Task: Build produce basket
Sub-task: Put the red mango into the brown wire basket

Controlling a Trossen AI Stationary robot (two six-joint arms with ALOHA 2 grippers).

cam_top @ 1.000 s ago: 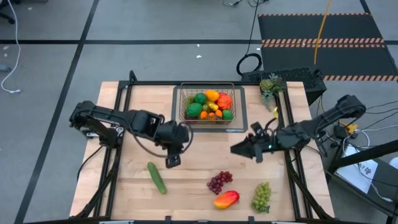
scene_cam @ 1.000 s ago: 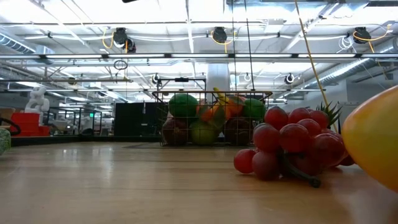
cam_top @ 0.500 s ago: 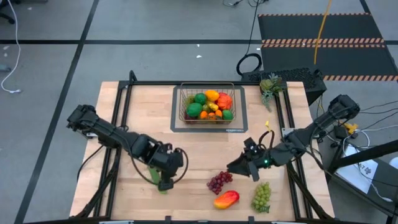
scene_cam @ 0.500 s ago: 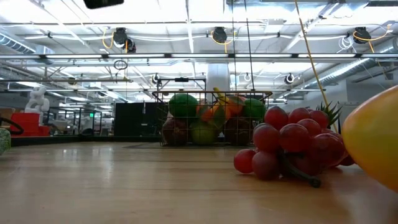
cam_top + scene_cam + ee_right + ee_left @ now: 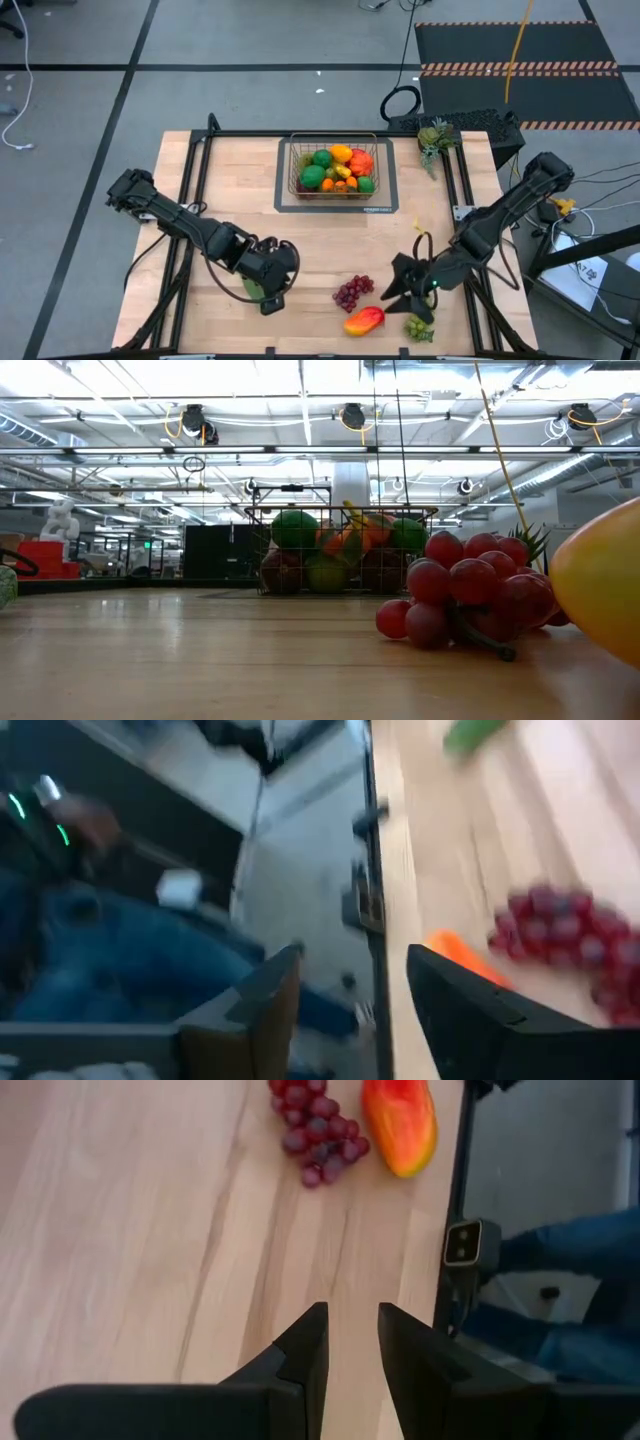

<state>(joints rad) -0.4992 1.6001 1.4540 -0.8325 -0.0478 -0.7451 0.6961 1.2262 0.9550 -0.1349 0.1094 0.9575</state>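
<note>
The wooden table (image 5: 220, 170) carries the basket (image 5: 335, 168), purple grapes (image 5: 352, 292), mango (image 5: 363, 320) and green grapes (image 5: 417, 327).

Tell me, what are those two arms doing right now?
Left gripper high over the cucumber, fingers nearly closed, empty. Right gripper open above green grapes. Basket part filled; purple grapes, mango still out.

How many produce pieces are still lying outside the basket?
4: purple grapes and mango near the front edge, green grapes partly under the right gripper, cucumber mostly hidden beneath the left gripper.
</note>
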